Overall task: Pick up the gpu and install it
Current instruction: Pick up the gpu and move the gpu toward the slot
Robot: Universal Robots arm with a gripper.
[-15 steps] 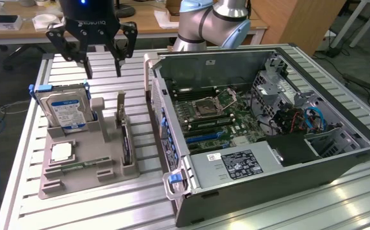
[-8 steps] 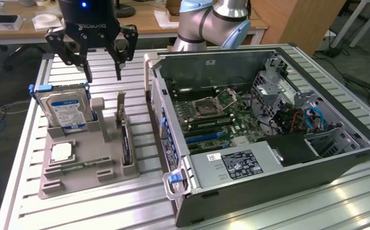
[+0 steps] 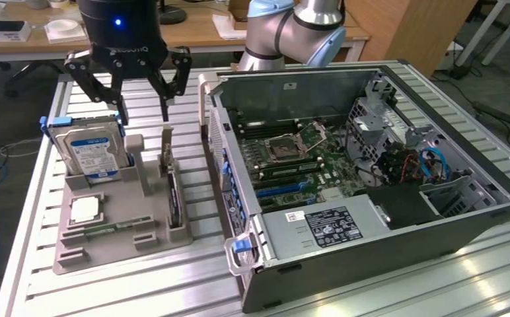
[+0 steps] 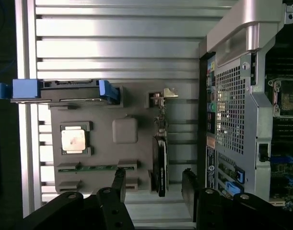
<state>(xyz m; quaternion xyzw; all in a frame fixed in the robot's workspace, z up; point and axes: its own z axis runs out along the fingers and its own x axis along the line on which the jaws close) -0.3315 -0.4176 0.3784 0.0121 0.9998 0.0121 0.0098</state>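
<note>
The gripper [image 3: 144, 112] hangs above the gray holder [image 3: 105, 249] on the counter [image 3: 149, 290]. Its fingers [image 4: 118, 184] are spread wide open and hold nothing. The gpu [image 4: 160, 158] stands on its edge in a slot of the holder, on the side next to the open computer case [image 3: 370, 264]. In the wrist view the two fingers are on both sides of one end of the card. A hard drive [image 3: 88, 148] stands upright at the holder's other side.

Hard drive [image 3: 88, 148], grey tray [image 3: 114, 249], open computer case [image 3: 431, 239]
</note>
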